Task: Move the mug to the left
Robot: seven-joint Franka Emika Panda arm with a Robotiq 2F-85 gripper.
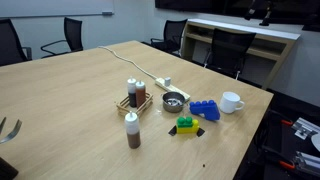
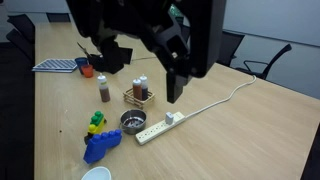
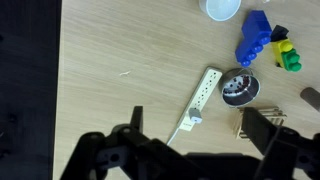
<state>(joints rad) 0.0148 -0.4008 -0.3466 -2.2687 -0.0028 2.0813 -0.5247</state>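
The small white mug (image 1: 231,101) stands upright near the table's edge, next to a blue block (image 1: 205,110). It also shows at the bottom edge of an exterior view (image 2: 97,174) and at the top edge of the wrist view (image 3: 222,8). In the wrist view my gripper (image 3: 195,116) is open and empty. It hangs high above the white power strip (image 3: 205,95), well away from the mug. My dark arm (image 2: 150,30) fills the top of an exterior view.
A silvery metal bowl (image 1: 173,100) sits between the blue block and a wooden condiment caddy (image 1: 134,98). A green and yellow toy (image 1: 185,125) and a sauce bottle (image 1: 132,130) stand nearby. The power strip's cable (image 1: 125,58) runs across the table. Chairs surround the table.
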